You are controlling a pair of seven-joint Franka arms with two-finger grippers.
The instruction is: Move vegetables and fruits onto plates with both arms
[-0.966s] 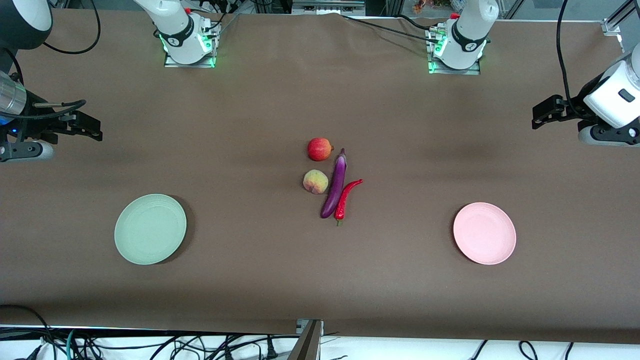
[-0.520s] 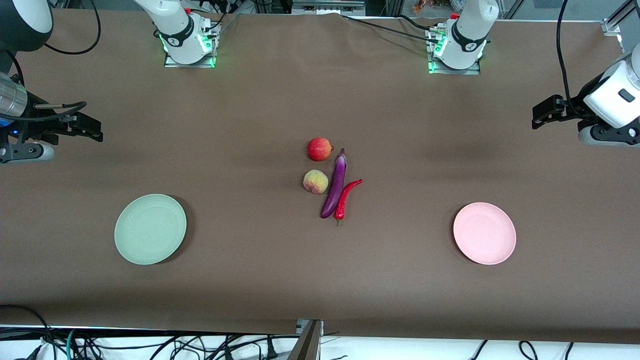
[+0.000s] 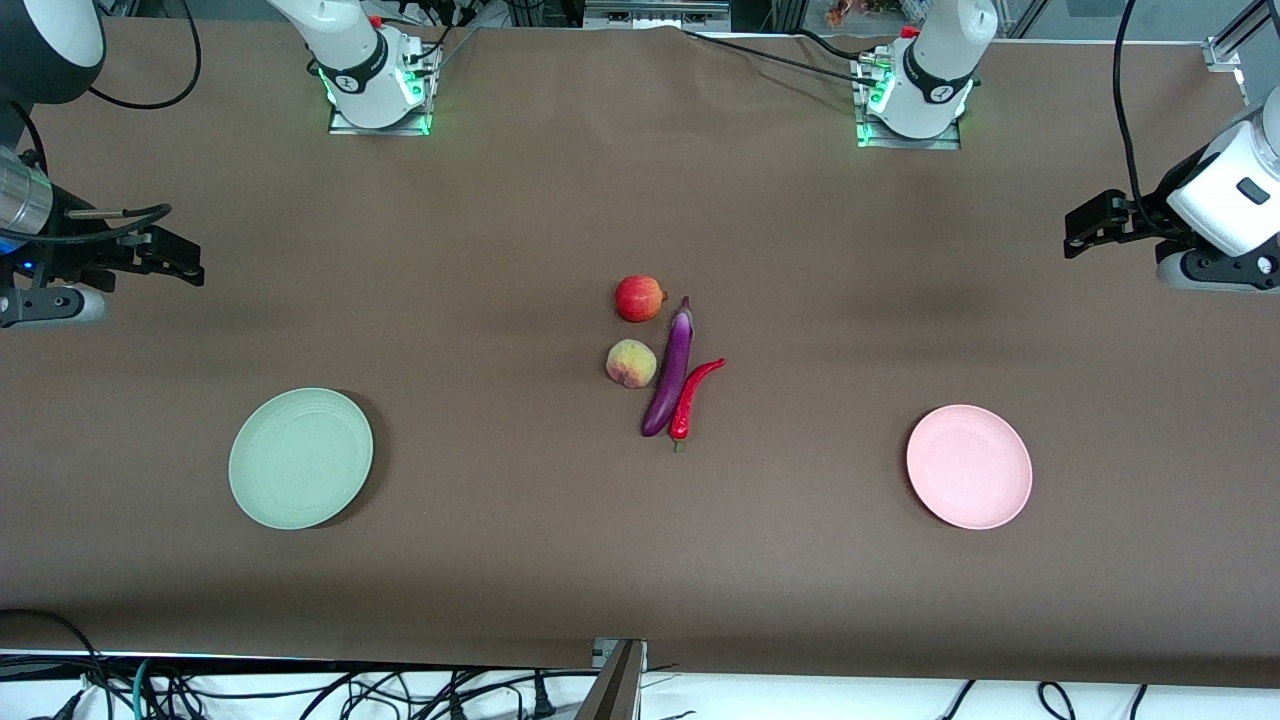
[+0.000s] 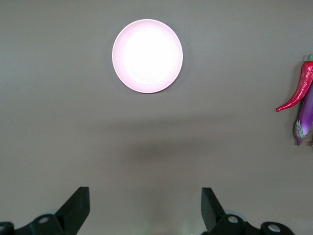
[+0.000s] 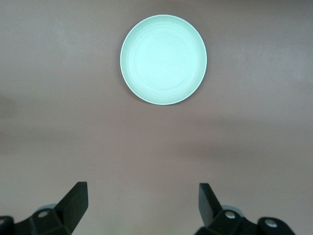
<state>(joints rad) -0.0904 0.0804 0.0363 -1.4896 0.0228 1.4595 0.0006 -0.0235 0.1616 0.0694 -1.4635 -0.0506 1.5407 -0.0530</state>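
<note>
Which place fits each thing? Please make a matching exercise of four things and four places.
Things:
1. red fruit
2. peach
3. chili pepper
4. pink plate

Places:
A. toward the left arm's end of the table
B. farthest of the produce from the front camera
C. beside the eggplant, on its left-arm side
D. beside the eggplant, on its right-arm side

Pairs: 1-B, 2-D, 3-C, 4-A
</note>
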